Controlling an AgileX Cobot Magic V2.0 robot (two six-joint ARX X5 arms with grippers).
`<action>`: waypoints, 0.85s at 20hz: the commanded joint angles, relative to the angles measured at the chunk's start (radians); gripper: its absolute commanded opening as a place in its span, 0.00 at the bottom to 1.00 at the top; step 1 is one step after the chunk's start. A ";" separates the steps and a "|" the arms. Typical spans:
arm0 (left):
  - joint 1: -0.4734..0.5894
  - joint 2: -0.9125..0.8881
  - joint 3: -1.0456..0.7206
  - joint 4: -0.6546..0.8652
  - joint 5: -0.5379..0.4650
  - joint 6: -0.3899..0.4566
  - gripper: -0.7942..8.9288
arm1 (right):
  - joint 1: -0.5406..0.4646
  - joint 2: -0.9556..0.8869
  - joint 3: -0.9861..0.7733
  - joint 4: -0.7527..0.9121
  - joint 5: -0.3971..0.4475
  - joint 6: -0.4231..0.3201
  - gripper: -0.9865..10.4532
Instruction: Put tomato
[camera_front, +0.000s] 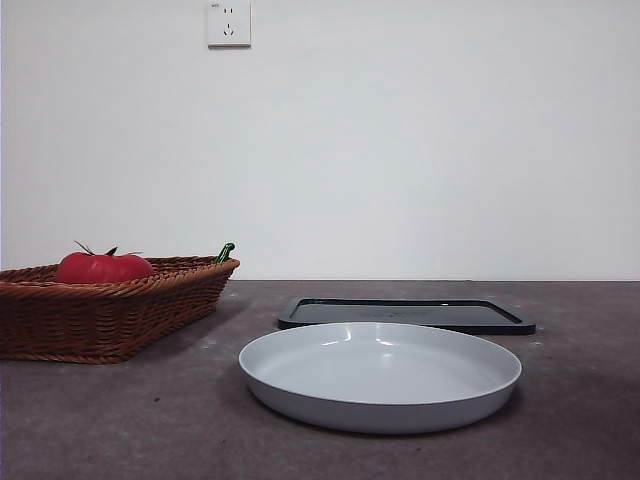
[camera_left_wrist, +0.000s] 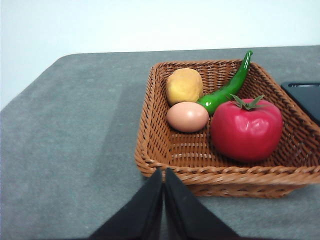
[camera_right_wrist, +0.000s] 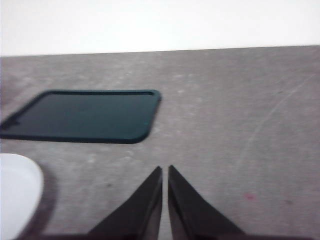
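The glossy red tomato (camera_left_wrist: 246, 129) with its green calyx lies in a brown wicker basket (camera_left_wrist: 155, 150). From the front it shows as the tomato (camera_front: 103, 267) peeking over the rim of the basket (camera_front: 110, 315) at the left. My left gripper (camera_left_wrist: 163, 172) hangs shut just outside the basket's near wall, holding nothing. My right gripper (camera_right_wrist: 165, 170) is shut over bare table, with the tomato out of its view. Neither arm appears in the front view.
Beside the tomato in the basket lie a pale egg (camera_left_wrist: 187, 116), a yellow-orange rounded item (camera_left_wrist: 184, 85) and a green pepper (camera_left_wrist: 227, 89). A white plate (camera_front: 380, 375) sits centre front, with a black tray (camera_front: 405, 313) behind it, which also shows as the tray (camera_right_wrist: 82, 116).
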 joint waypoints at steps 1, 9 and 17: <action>0.003 -0.002 -0.021 -0.009 -0.002 -0.140 0.09 | -0.001 -0.002 -0.004 0.007 -0.027 0.086 0.09; 0.003 -0.002 -0.019 -0.010 -0.002 -0.324 0.09 | -0.001 -0.002 -0.003 0.000 -0.025 0.164 0.09; 0.003 -0.002 0.001 -0.031 0.001 -0.445 0.09 | -0.001 -0.002 0.003 -0.006 -0.054 0.282 0.09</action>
